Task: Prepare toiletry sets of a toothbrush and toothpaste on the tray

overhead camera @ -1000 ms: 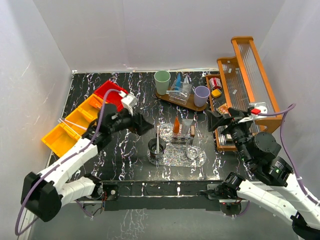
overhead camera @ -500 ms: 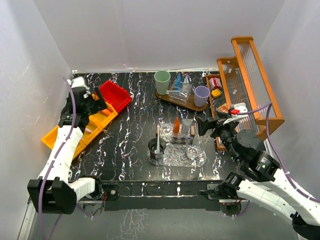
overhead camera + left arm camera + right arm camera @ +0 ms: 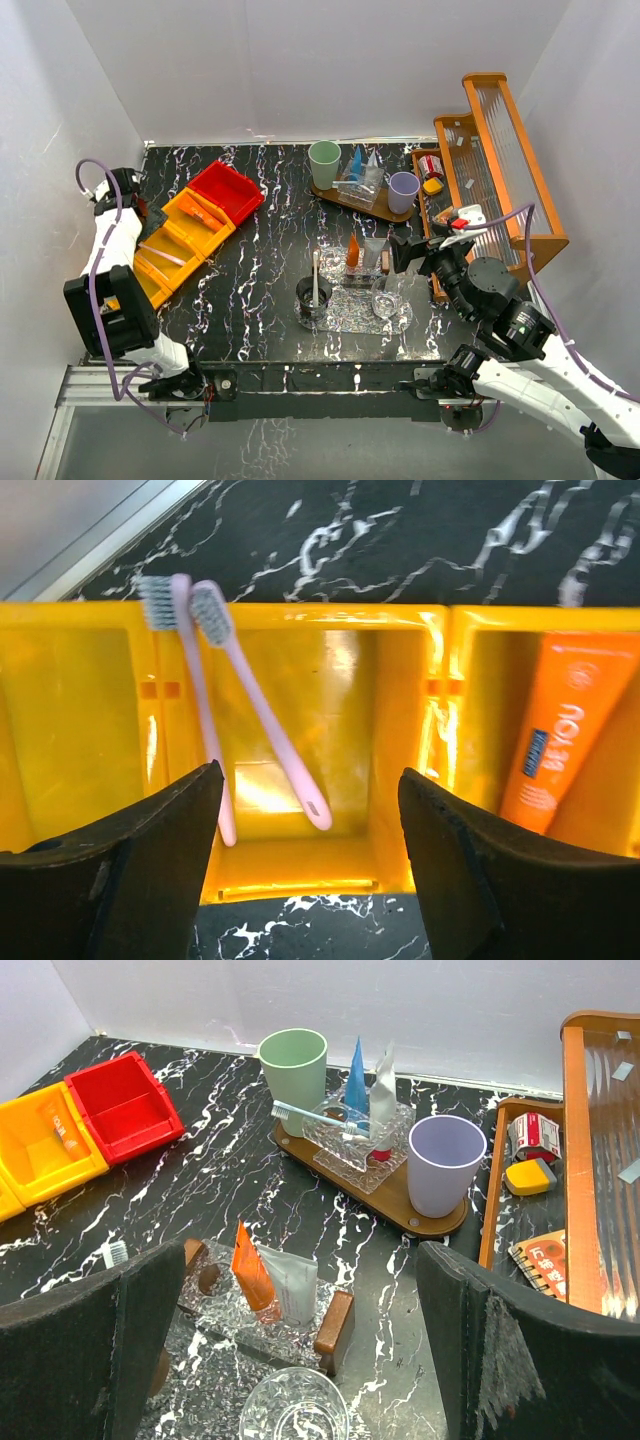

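My left gripper [image 3: 137, 213] [image 3: 310, 777] hangs open over the yellow bins [image 3: 160, 262] at the far left, with nothing between its fingers. Below it lie two pink toothbrushes [image 3: 262, 715], and an orange tube [image 3: 556, 742] lies in the bin beside them. The clear tray [image 3: 350, 314] [image 3: 215, 1380] sits in the middle. It holds a dark cup [image 3: 312, 302] with a toothbrush [image 3: 316, 274], an orange tube [image 3: 250, 1270], a white tube [image 3: 293, 1282] and a glass cup [image 3: 293, 1407]. My right gripper [image 3: 402, 250] [image 3: 300, 1255] is open just right of the tray, holding nothing.
A wooden tray [image 3: 345, 199] at the back carries a green cup [image 3: 294, 1072], a lilac cup [image 3: 445, 1163], blue and white tubes and a toothbrush. A red bin [image 3: 228, 188] ends the bin row. A wooden rack [image 3: 492, 170] stands along the right wall.
My left arm has swung from above the middle tray out to the yellow bins at the far left. My right gripper has only lowered a little.
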Robot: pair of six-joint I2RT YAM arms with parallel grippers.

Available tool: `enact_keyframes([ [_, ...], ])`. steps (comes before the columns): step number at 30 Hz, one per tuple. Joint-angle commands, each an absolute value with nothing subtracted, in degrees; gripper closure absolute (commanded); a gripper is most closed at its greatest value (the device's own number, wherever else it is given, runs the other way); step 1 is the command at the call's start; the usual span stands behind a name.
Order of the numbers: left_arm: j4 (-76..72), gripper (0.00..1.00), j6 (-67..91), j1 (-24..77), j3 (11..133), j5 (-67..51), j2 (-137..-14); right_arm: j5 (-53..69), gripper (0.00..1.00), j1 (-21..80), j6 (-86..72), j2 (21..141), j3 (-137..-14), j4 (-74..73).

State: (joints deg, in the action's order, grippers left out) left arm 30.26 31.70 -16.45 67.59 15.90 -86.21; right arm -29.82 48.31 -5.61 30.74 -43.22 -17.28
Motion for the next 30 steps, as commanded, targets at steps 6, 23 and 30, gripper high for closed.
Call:
enact_keyframes([
  [6,33.9,0.49,39.7,-19.5,70.8,16.6,-92.0,-30.2,0.02,48.4,-4.5,29.9,-42.4,-13.2],
  [23,32.6,0.67,42.7,-20.1,71.5,19.0,-99.7,-30.3,0.02,48.4,-4.4,30.7,-42.1,-13.2],
  [30,32.6,0.8,42.6,-20.2,71.5,19.5,-100.4,-30.3,0.02,48.4,-4.8,31.0,-42.2,-13.2],
])
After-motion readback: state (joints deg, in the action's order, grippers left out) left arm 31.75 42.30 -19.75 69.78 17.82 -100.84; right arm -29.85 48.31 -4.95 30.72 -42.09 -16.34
